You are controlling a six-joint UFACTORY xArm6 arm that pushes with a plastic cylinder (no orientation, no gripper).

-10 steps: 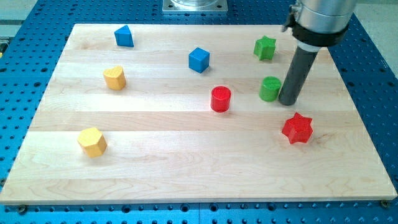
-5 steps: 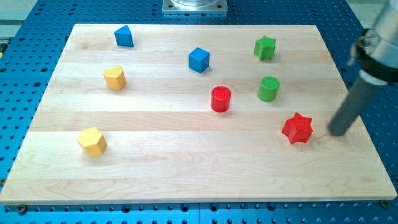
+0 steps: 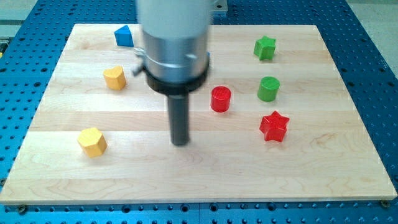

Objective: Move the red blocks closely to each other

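Observation:
A red cylinder block [image 3: 220, 99] stands near the board's middle. A red star block [image 3: 274, 126] lies below and to its right, apart from it. My tip [image 3: 180, 142] rests on the board to the left of and below the red cylinder, touching no block. The arm's body hides the blue cube that was above the red cylinder.
A green cylinder [image 3: 268, 88] stands right of the red cylinder, just above the red star. A green star [image 3: 265, 47] is at the top right. A blue triangular block [image 3: 124, 35], a yellow block [image 3: 114, 78] and a yellow hexagonal block [image 3: 92, 141] are on the left.
The red star has slid left and slightly up, closer to the red cylinder. My tip has moved from the right of the star across to the left of the red cylinder.

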